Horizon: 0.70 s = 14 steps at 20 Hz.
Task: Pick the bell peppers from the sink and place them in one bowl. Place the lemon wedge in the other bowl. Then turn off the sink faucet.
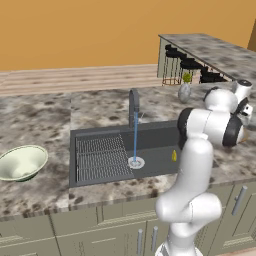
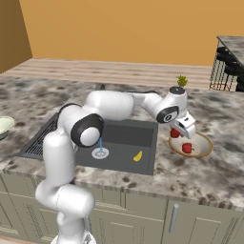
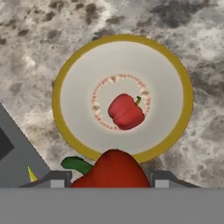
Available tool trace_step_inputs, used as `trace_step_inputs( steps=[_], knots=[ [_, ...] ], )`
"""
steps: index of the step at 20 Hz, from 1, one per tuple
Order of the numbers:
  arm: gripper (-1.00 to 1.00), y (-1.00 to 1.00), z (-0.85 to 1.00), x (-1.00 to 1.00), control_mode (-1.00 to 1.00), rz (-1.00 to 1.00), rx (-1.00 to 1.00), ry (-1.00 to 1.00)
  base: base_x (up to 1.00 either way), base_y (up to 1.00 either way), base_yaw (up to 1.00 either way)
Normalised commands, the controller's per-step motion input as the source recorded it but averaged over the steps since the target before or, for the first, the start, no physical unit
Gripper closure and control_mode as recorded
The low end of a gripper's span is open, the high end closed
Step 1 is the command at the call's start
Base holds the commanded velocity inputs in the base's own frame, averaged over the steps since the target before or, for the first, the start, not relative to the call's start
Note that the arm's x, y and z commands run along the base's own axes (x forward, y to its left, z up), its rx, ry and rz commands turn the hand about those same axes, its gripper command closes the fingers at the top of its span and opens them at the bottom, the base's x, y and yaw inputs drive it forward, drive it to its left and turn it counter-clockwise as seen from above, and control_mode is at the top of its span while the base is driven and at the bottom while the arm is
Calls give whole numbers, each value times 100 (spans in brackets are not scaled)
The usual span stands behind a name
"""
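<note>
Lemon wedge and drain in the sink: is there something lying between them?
No. In the right base view, only bare dark basin floor separates the lemon wedge from the drain in the sink.

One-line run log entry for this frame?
tool: shut on second pepper, above tan bowl | first pepper: in tan bowl | lemon wedge: in sink | faucet: running

Rendered home kitchen, speckled granite counter (image 1: 40,120) over grey-green cabinet doors (image 1: 120,235) with bar handles, dark inset sink (image 1: 155,137) with a running faucet (image 1: 133,106), far breakfast bar (image 1: 215,50) with black stools (image 1: 185,65), orange wall (image 1: 100,30), wood floor (image 1: 80,79).
</note>
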Motion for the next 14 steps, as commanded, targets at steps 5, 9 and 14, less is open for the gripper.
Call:
trace_step_inputs(
  steps=[5,9,14],
  knots=[
    [100,-41,-35,15,-100,0,0,-1,0,0,0],
    [100,-36,-20,47,-100,0,1,0,0,0,0],
    [100,-18,-17,77,-100,1,2,0,0,0,0]
  ],
)
